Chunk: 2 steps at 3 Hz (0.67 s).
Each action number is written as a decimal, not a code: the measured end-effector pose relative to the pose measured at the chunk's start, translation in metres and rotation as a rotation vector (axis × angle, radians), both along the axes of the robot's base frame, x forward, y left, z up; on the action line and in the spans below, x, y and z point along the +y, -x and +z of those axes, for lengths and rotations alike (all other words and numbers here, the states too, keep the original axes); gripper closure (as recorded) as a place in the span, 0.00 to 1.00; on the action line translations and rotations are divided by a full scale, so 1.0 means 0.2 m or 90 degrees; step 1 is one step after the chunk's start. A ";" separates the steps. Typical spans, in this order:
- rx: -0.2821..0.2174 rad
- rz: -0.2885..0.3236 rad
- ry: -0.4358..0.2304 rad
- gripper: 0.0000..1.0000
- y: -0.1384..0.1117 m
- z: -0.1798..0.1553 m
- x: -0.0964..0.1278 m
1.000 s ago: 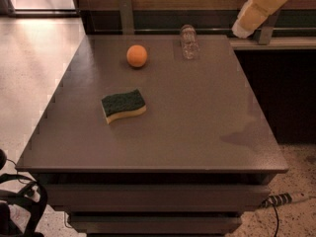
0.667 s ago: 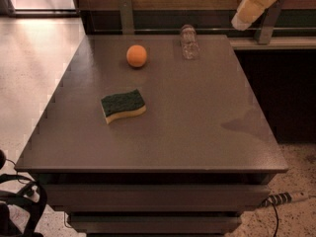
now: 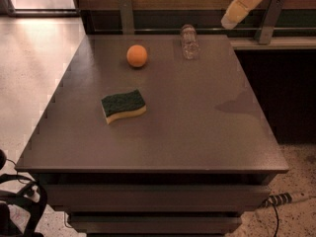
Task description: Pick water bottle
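bottle: water bottle (image 3: 189,42) is standing near the table (image 3: 197,132)'s far edge
arm: gripper (image 3: 232,19) is hovering above-right of it, can't tell if open or closed
risk: I'm thinking a sideways nudge is going to tip it off the back

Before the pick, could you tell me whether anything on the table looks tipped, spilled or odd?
Nothing stands out: water bottle upright, orange ball and sponge resting apart, no spill; gripper hangs past the table's far-right corner.

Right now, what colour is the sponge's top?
The sponge is dark green on top, camera view; gripper hangs right of the water bottle.
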<state>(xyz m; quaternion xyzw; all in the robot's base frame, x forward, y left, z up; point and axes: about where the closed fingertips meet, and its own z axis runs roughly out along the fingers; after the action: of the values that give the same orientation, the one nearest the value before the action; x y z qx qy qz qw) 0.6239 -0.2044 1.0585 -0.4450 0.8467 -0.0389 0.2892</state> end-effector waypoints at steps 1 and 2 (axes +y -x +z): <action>0.014 -0.008 -0.034 0.00 -0.05 -0.11 0.00; -0.003 -0.006 -0.089 0.00 -0.06 -0.22 0.02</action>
<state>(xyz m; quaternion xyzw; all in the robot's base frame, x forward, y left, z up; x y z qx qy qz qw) 0.6358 -0.2001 1.0145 -0.4197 0.8486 0.0180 0.3215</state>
